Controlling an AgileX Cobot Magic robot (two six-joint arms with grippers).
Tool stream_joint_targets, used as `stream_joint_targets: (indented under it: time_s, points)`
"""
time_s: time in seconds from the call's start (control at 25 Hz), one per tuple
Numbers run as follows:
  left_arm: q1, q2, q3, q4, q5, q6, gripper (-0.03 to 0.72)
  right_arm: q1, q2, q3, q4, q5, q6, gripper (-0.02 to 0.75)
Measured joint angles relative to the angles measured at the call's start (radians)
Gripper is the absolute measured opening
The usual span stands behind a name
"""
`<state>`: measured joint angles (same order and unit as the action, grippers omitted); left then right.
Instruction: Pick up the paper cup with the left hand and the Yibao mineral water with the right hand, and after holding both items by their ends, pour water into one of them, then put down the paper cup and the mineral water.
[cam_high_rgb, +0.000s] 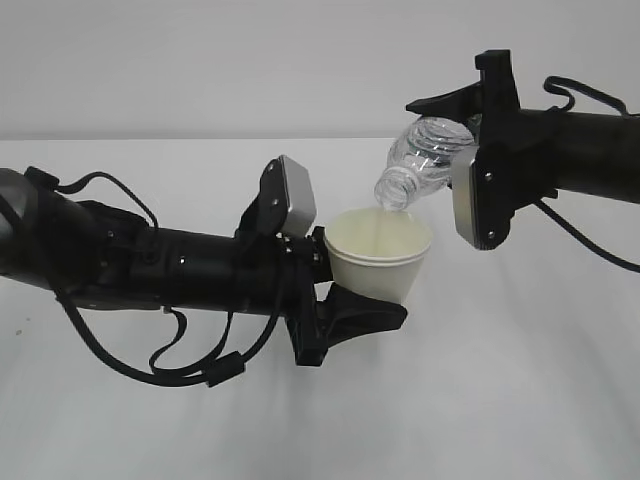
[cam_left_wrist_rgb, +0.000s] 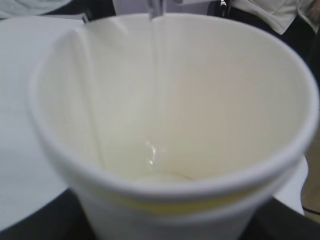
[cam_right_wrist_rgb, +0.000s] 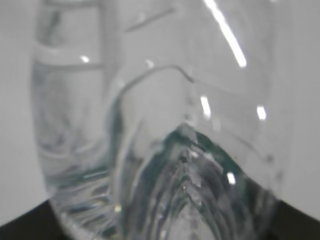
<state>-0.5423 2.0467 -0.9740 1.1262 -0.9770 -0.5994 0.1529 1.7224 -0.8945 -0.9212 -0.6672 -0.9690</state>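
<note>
My left gripper (cam_high_rgb: 362, 285) is shut on the white paper cup (cam_high_rgb: 382, 262) and holds it upright above the table, one black finger (cam_high_rgb: 365, 312) showing under its side. The left wrist view looks down into the cup (cam_left_wrist_rgb: 165, 100); its cream inside has a little water at the bottom and a thin stream (cam_left_wrist_rgb: 154, 35) runs down from above. The clear Yibao mineral water bottle (cam_high_rgb: 428, 152) is tipped neck-down, its open mouth (cam_high_rgb: 397, 192) just over the cup's rim, and my right gripper (cam_high_rgb: 458, 135) is shut on its base end. That bottle (cam_right_wrist_rgb: 150, 125) fills the right wrist view.
Both arms hang over a plain white table (cam_high_rgb: 520, 390) with a pale wall behind. A grey-white block (cam_high_rgb: 296, 205) on the left wrist sits close to the cup's rim. Black cables loop under the left arm (cam_high_rgb: 190, 370).
</note>
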Motion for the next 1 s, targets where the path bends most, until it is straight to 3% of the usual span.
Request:
stream_joint_targets:
  time_s: [1.0]
  points:
    - [0.0,0.0,0.0,-0.024,0.001,0.0,0.432,0.0,0.0,0.0,0.002,0.0,-0.021,0.462]
